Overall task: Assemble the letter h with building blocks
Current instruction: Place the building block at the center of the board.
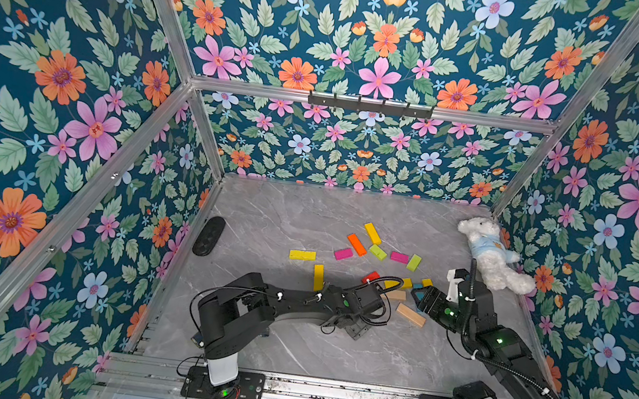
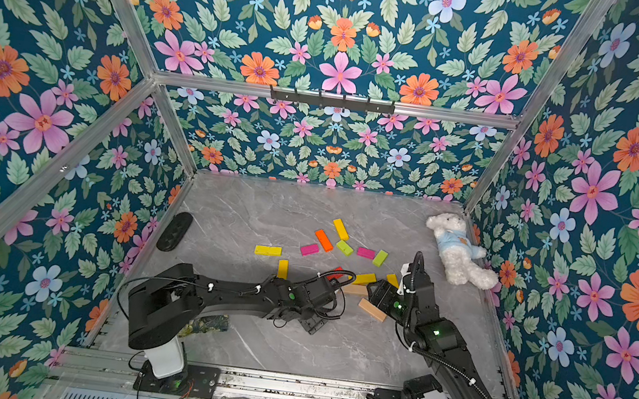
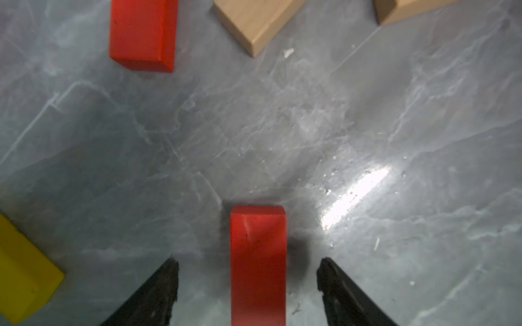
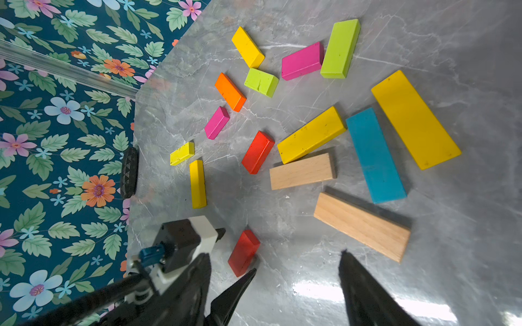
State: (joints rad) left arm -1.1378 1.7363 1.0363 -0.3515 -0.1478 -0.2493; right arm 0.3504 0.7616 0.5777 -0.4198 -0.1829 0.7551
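L fingers (image 3: 158, 293) apart, straddling a red block (image 3: 258, 262) lying flat on the tabletop (image 3: 282, 127); gap each side, no contact. R fingers (image 4: 367, 296) apart too, nothing btwn them, low over bare tabletop just beside that block. Nearby: 2nd red block (image 3: 142, 34), two plain wood bars (image 4: 363, 225), blue bar (image 4: 374, 155), yellow bars (image 4: 310, 135). Farther back: orange bar (image 4: 230, 91), lime bars (image 4: 340, 48), magenta bars (image 4: 302, 60), all scattered, no letter formed. Plush bear (image 1: 489, 252) in far R corner.

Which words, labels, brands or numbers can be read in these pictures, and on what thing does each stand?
None can be read.
The building blocks carry no print.
The white plush bear has a small orange mark on its blue shirt, too small to tell whether it is text.
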